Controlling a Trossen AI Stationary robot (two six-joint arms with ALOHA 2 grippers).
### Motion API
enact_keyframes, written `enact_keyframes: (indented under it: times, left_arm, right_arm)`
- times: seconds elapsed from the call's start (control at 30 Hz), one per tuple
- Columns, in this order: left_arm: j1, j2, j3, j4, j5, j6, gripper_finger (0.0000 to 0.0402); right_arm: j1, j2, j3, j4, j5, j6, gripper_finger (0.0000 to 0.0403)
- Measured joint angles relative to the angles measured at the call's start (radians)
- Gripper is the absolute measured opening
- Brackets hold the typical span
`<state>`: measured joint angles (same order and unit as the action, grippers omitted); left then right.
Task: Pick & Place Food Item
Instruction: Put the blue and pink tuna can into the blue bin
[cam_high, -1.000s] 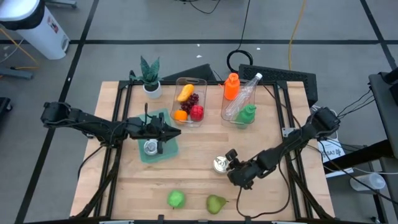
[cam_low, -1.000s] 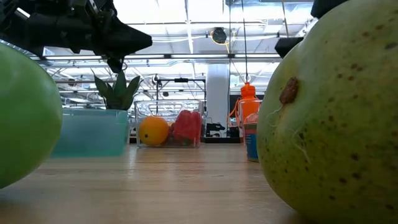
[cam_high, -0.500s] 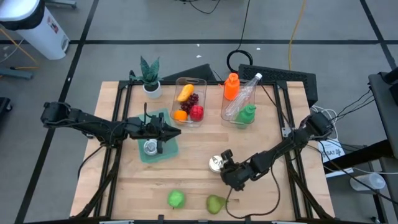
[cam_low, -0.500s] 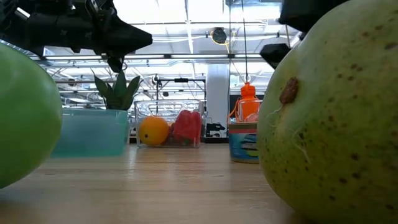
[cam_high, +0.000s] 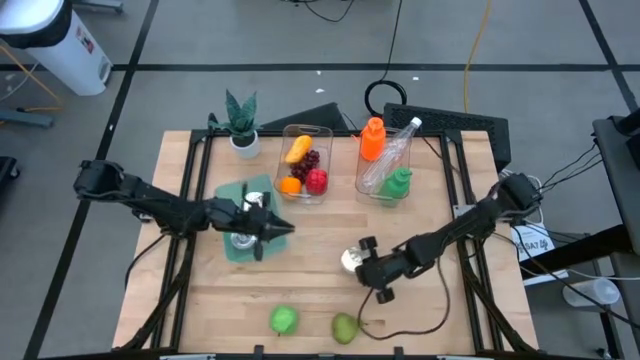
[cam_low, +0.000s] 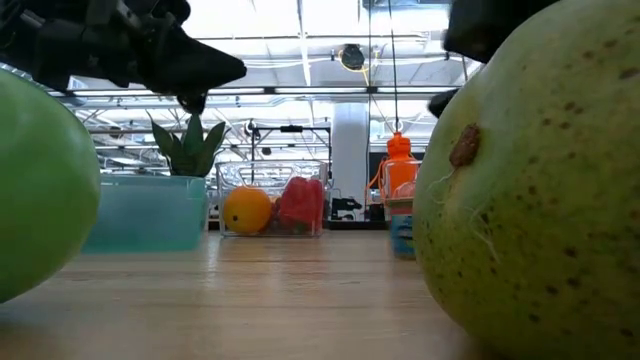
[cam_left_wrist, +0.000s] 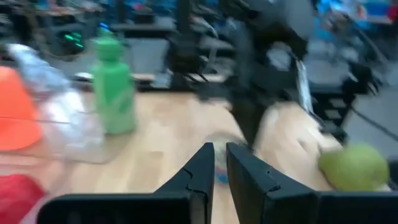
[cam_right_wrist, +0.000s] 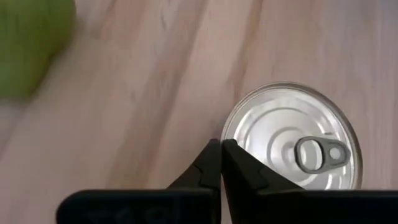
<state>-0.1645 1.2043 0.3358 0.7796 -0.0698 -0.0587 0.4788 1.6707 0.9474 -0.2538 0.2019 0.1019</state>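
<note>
One closed right gripper (cam_right_wrist: 221, 163) just beside upright can (cam_right_wrist: 292, 137), not holding it.

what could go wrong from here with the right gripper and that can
The right gripper is shut with nothing between its fingers, right beside the can, so a further push could knock the can over or slide it. The pear lies close by on the table; a sweep of the arm might roll it off the near edge.
</note>
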Motion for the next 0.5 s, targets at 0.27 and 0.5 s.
enact_keyframes:
  times: [0.27, 0.5]
  left_arm:
    - [-0.036, 0.265, 0.197, -0.097, 0.025, 0.167, 0.0049]
    - [-0.045, 0.516, 0.417, -0.113, 0.049, 0.299, 0.007]
  right_arm:
    - [-0.046, -0.111, -0.005, -0.017, -0.093, 0.022, 0.0]
    - [-0.064, -0.111, -0.005, -0.013, -0.164, 0.097, 0.0]
